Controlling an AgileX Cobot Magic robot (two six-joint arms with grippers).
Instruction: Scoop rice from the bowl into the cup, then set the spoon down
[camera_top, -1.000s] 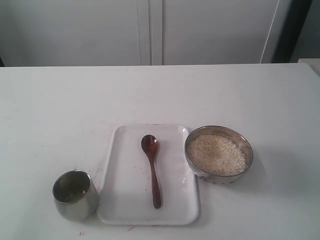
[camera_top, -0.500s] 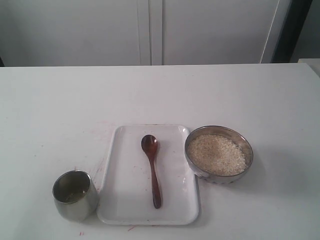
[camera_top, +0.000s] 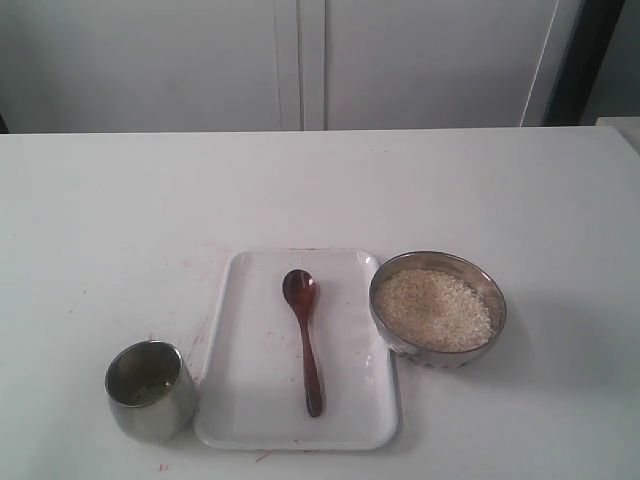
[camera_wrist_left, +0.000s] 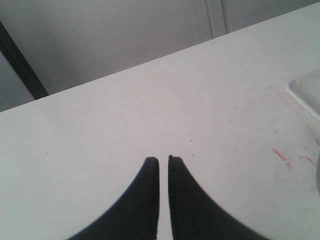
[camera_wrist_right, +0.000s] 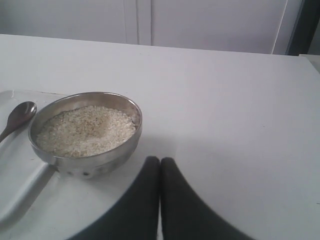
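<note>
**White table, spoon laid on tray**

On the white table (camera_top: 100, 220), the steel cup (camera_top: 148, 390) has its inside blurred by reflections, so its contents cannot be told. The wooden spoon (camera_top: 305, 340) is laid lengthwise on the white rectangular tray (camera_top: 245, 400). Its oval head is pointed toward the far wall. It is flanked by the cup and the round steel bowl (camera_top: 490, 290), which is filled with grainy rice (camera_top: 432, 308). The left gripper (camera_wrist_left: 163, 160) is closed to a slit and the right gripper (camera_wrist_right: 160, 161) is clenched; nothing is held.
</note>
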